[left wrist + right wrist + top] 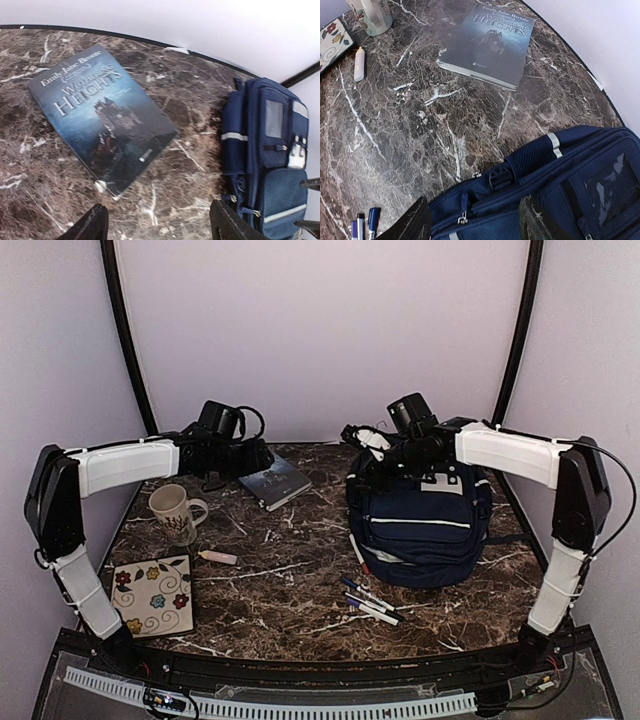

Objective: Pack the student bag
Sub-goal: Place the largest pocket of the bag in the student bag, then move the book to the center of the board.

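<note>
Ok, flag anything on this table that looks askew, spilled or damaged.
Nothing looks spilled or damaged. The mug stands upright, the book lies flat but at an angle to the edges of the table, and the pens lie loosely bunched just near of the student bag.

navy white-striped student bag (425, 520), brown-veined marble table (290, 590)

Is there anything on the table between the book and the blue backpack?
No. In the left wrist view, only bare marble tabletop separates the book from the backpack.
</note>
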Motion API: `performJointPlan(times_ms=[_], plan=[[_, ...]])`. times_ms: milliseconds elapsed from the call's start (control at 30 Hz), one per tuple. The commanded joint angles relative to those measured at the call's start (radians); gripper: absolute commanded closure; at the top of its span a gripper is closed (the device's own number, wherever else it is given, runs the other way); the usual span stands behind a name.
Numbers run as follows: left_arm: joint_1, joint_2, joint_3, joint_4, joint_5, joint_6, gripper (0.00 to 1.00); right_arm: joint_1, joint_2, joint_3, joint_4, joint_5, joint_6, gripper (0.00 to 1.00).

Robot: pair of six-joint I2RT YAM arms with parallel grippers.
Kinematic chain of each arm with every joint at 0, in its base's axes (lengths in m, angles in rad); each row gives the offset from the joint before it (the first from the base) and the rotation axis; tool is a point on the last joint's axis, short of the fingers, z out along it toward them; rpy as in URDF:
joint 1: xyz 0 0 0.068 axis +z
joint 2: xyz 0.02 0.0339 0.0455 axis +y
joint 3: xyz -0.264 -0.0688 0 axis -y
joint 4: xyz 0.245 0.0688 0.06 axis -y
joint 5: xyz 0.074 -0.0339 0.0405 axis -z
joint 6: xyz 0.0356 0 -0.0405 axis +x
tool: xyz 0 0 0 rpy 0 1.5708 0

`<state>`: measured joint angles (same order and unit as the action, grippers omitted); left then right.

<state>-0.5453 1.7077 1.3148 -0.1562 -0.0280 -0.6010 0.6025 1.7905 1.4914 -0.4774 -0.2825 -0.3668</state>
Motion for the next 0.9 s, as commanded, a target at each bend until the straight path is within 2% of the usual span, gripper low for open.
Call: performJointPlan(times_ms=[0,267,500,867], plan=[[0.071,0.121,0.111,-0.056,-0.028,-0.022,0.27,0.009,0.089,0.062,0.124,-0.021,0.111,0.40],[0.175,0.395,0.349,-0.064,-0.026,0.024,0.26,0.016,0.195,0.111,0.118,-0.050,0.169,0.41],[0.216,0.528,0.524,-0.067,-0.061,0.100,0.23,0.023,0.217,0.057,0.134,-0.081,0.178,0.40],[0.288,0.697,0.714,-0.102,-0.033,0.095,0.23,0.038,0.266,0.055,0.119,-0.103,0.170,0.40]])
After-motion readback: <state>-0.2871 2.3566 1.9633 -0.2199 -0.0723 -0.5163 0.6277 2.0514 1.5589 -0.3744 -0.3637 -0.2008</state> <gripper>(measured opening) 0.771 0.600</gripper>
